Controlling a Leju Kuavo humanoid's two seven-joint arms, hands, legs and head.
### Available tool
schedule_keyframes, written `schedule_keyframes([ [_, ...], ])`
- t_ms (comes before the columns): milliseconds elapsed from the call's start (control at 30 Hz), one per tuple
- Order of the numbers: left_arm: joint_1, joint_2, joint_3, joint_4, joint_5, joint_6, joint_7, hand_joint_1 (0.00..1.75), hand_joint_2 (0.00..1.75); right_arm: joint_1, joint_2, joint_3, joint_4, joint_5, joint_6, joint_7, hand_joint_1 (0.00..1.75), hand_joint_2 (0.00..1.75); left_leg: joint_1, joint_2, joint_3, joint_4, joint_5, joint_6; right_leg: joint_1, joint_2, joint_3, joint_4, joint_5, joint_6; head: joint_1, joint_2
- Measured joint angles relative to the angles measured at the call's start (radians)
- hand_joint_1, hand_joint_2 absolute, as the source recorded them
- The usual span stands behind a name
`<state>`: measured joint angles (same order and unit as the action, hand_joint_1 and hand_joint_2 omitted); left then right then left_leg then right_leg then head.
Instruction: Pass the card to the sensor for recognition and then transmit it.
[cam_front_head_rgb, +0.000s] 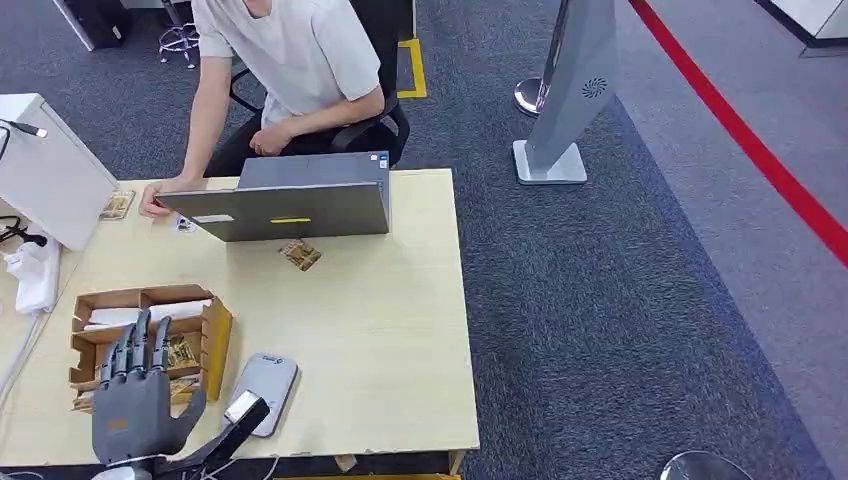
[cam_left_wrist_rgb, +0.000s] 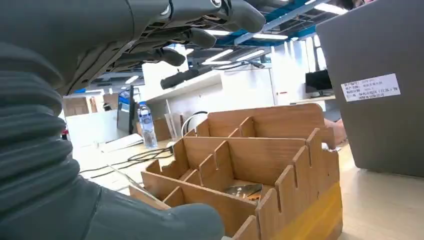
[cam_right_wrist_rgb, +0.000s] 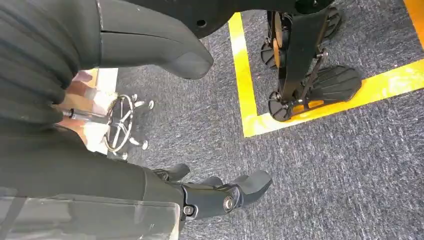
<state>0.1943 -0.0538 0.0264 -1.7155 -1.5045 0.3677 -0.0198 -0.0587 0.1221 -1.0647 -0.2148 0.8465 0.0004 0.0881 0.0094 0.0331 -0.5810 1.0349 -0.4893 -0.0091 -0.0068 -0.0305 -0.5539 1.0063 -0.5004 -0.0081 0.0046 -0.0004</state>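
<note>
Cards sit in a wooden divider box, directly beyond the fingertips of the left robot hand; more gold-printed ones show deep in a compartment in the left wrist view. They lie flat in open compartments, presumably so fingers can pinch one from above.

Left robot hand: raised over the near end of the box, fingers spread and straight, nothing in it. The posture reads as an approach to a pick, not yet a grasp.

Sensor: a flat grey pad lying on the desk just to the right of that robot hand, close beside the box. The placement makes sense, a short swing from box to pad. The dark piece over its near edge is my own left wrist camera on its mount.

Right robot hand: hanging low over grey carpet, fingers open and extended, holding nothing.

Beyond the box, well apart from the left robot hand, a person sits behind a grey laptop, one hand resting on the desk, likely the one to receive the card. Stray cards lie near the laptop and by the person's hand.

Judgement: task at its start, with no card lifted yet.
</note>
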Motion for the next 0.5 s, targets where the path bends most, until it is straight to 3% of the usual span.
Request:
schedule_keyframes([
  [500, 0.064, -0.030, 0.010, 0.000, 0.005, 0.010, -0.048, 0.00, 1.75, 0.000, 0.003, -0.021, 0.000, -0.003, -0.003, -0.001, 0.00, 1.75, 0.000, 0.000, 0.000, 0.000, 0.000, 0.000, 0.000, 0.000, 0.000, 0.000, 0.000, 0.000, 0.000, 0.000],
])
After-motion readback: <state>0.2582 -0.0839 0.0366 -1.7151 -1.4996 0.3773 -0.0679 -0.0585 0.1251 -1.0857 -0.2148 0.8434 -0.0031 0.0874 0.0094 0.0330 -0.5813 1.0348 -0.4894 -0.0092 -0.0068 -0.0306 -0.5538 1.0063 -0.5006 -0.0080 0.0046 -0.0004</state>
